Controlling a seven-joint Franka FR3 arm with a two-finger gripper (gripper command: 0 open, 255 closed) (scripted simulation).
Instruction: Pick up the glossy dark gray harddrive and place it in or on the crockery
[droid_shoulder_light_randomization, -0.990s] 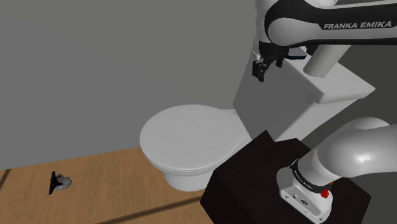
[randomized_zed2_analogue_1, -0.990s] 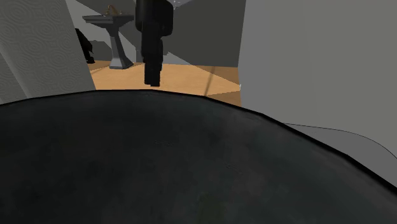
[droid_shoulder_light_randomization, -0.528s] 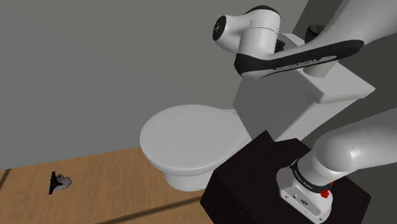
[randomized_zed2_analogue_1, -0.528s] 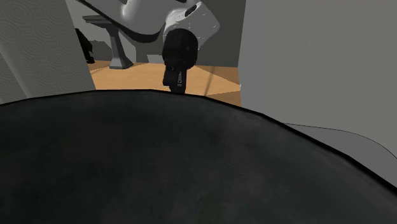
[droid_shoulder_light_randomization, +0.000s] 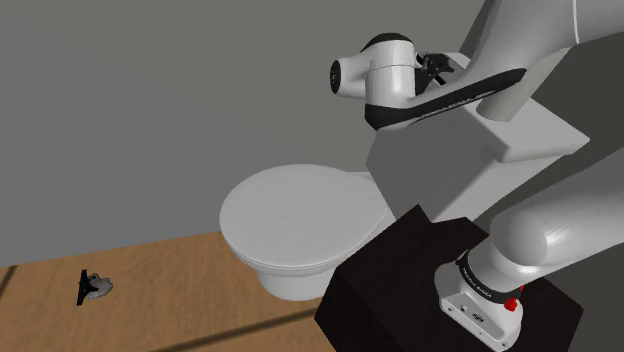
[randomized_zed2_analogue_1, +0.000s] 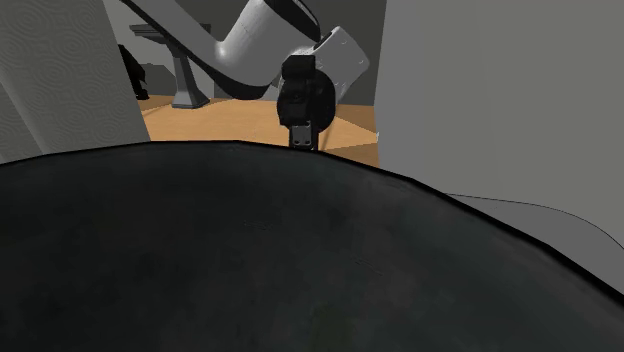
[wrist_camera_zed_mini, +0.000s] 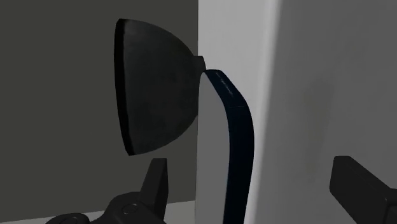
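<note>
- The gripper (wrist_camera_zed_mini: 248, 164) is seen wide open, with nothing held; its fingers (wrist_camera_zed_mini: 157, 181) are spread well apart.
- Straight ahead, in line with the gap between the fingers and untouched by them, the thin dark hard drive (wrist_camera_zed_mini: 234, 127) is seen edge-on, laid flat on the white cistern top (wrist_camera_zed_mini: 318, 95).
- At the drive's far end, touching it or just beside it, the dark bowl (wrist_camera_zed_mini: 153, 95) is stood; it is taken to be the crockery.
- The wide spread is judged to be set so that the slab can be straddled.
- In the shoulder view the arm (droid_shoulder_light_randomization: 540, 225) is arched over the stand (droid_shoulder_light_randomization: 400, 270), its hand carried level, low over the cistern.
</note>
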